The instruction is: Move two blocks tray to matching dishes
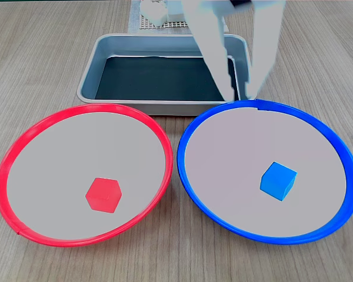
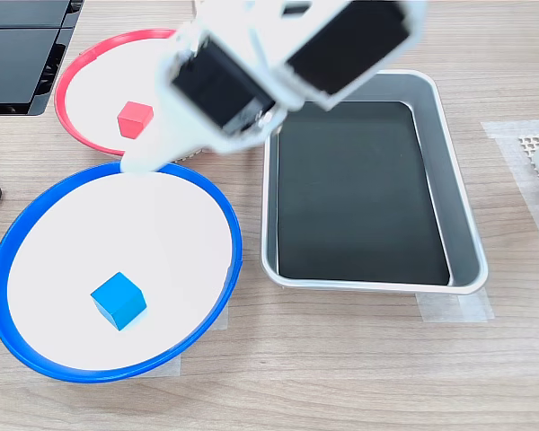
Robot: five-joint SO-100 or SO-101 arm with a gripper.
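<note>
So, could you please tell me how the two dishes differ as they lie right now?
The red-rimmed dish holds the red cube; the blue-rimmed dish holds the blue cube. In a fixed view the claw hangs at the blue-rimmed dish's far edge, away from the red-rimmed dish. Both are round, shallow, pale-centred, and sit beside the tray.

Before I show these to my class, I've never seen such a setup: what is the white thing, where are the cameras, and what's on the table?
The white thing is a small robot arm ending in a two-finger claw. Both cameras stand still: one faces the arm across the dishes, one looks down from the side. On the wooden table sits a metal tray, with no blocks in it. In front lie two dishes: the red block rests in the red dish, the blue block in the blue dish. The claw holds nothing; its fingers hang apart over the tray's edge by the blue dish.
</note>
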